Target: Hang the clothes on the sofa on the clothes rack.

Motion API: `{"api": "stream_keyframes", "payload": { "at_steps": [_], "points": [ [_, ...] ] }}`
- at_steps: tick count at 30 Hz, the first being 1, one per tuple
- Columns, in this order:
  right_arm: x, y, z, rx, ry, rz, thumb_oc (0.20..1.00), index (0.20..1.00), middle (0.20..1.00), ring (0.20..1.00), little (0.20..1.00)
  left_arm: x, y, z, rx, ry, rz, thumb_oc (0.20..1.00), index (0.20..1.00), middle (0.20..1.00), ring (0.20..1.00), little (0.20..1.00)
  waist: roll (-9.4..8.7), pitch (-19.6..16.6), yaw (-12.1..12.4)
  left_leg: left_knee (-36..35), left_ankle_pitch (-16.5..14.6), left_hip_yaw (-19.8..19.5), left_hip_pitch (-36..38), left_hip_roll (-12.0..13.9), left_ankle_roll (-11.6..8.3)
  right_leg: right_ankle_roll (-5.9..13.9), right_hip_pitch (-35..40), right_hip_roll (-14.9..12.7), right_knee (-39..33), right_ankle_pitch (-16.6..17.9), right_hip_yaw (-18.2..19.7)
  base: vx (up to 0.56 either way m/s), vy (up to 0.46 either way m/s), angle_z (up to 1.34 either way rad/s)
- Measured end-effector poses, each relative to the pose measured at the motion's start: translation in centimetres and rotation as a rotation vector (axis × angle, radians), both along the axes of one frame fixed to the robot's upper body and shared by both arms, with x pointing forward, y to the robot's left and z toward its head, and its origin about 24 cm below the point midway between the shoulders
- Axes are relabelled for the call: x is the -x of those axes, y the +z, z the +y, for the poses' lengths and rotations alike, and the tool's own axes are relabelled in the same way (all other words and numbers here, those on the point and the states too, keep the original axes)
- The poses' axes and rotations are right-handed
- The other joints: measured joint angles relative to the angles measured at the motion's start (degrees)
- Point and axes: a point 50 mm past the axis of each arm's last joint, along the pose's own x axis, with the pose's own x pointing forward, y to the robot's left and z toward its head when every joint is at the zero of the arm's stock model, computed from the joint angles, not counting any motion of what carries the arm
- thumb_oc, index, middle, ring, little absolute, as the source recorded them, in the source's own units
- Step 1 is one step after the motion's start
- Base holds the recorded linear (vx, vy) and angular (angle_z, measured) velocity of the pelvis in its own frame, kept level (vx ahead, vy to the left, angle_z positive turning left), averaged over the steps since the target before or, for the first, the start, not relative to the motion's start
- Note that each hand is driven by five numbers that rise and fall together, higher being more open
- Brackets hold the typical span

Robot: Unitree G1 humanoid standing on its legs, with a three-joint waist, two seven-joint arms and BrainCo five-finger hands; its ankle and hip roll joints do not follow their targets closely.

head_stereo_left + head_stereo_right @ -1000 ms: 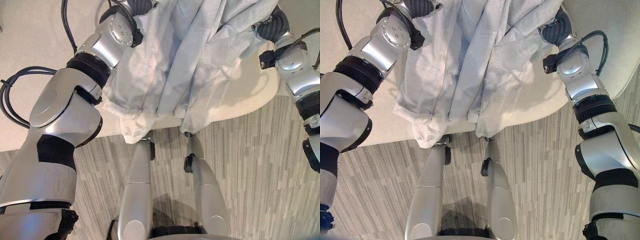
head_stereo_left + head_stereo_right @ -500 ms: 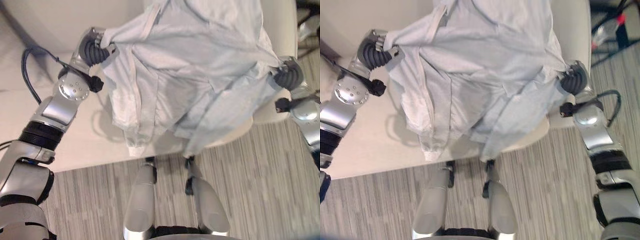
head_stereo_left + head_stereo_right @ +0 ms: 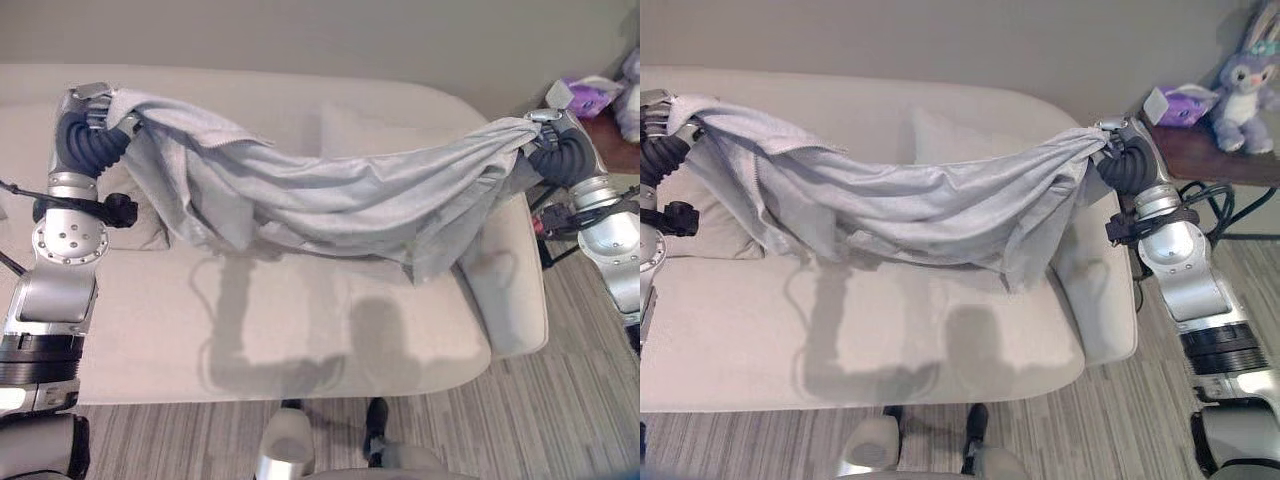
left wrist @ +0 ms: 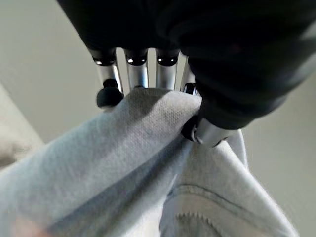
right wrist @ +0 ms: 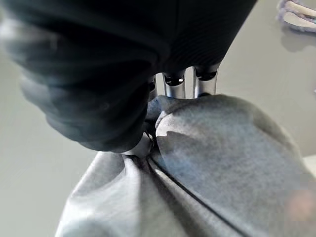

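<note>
You have the grey garment [image 3: 320, 205] stretched clear above the sofa [image 3: 250, 330] from its left end to its right, left hand [image 3: 88, 128] and right hand [image 3: 1118, 150] each pinching an end, probably to keep it spread for the rack.

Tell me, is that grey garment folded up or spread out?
Spread out: the grey garment hangs stretched between the left hand and right hand, sagging above the sofa.

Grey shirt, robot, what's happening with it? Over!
Left hand and right hand both pinching grey shirt. Shirt stretched above the sofa. No rack seen.
</note>
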Motion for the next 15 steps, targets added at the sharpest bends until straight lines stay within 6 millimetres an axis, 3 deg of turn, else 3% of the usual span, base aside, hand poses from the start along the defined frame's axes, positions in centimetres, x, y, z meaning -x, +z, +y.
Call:
{"api": "stream_keyframes", "payload": {
  "at_steps": [7,10,12,13,14,15],
  "points": [
    [0.1,-0.5,0.9,-0.085,0.025,-0.019,0.200,0.200,0.200,0.200,0.200,0.6,0.5,0.7,-0.023,0.044,-0.025,0.200,0.200,0.200,0.200,0.200,0.54,-1.83,4.14,-4.77,3.53,-1.09,0.77,0.95,-1.63,-0.78,1.11,0.67,0.01,-1.25,-4.36,-0.07,-0.044,0.32],
    [-0.2,-1.2,1.4,-0.105,0.034,0.001,0.200,0.200,0.200,0.200,0.200,1.1,1.1,1.4,-0.010,0.073,-0.058,0.200,0.200,0.200,0.200,0.200,0.42,-1.89,4.29,-5.32,3.32,5.05,1.41,3.40,-1.43,-0.85,2.49,-0.53,-0.02,-1.53,-7.33,-0.08,0.127,0.50],
    [-0.3,-1.3,1.5,-0.115,0.036,0.003,0.200,0.200,0.200,0.200,0.200,1.5,1.6,1.9,0.001,0.104,-0.093,0.200,0.200,0.200,0.200,0.200,0.11,-2.03,3.95,0.96,2.88,7.09,0.74,5.20,-0.80,-0.73,3.12,-2.40,-0.35,-1.41,-10.42,-0.11,0.150,0.55],
    [-0.3,-1.3,1.7,-0.115,0.039,0.005,0.200,0.200,0.200,0.200,0.200,1.7,1.8,2.1,0.003,0.120,-0.116,0.200,0.200,0.200,0.200,0.200,0.67,-2.57,3.66,3.17,2.23,7.11,1.32,8.12,-1.78,-0.72,3.89,-2.63,-0.04,-2.39,-10.93,-0.13,0.245,0.74],
    [-0.4,-1.6,1.4,-0.136,0.021,0.012,0.200,0.200,0.200,0.200,0.200,1.7,1.9,2.1,0.005,0.122,-0.124,0.200,0.200,0.200,0.200,0.200,0.32,-3.03,2.71,-0.39,1.56,8.39,3.53,9.75,-6.09,0.51,3.69,-5.15,0.22,-0.82,-12.48,-0.20,0.449,0.57],
    [-0.4,-1.7,1.2,-0.141,0.012,0.017,0.200,0.200,0.200,0.200,0.200,1.7,1.9,2.2,0.006,0.122,-0.122,0.200,0.200,0.200,0.200,0.200,-0.17,-3.30,2.93,0.84,1.15,8.39,3.16,10.21,-6.03,0.99,3.37,-6.18,0.18,-0.47,-12.51,-0.13,0.405,0.59]
  ]
}}
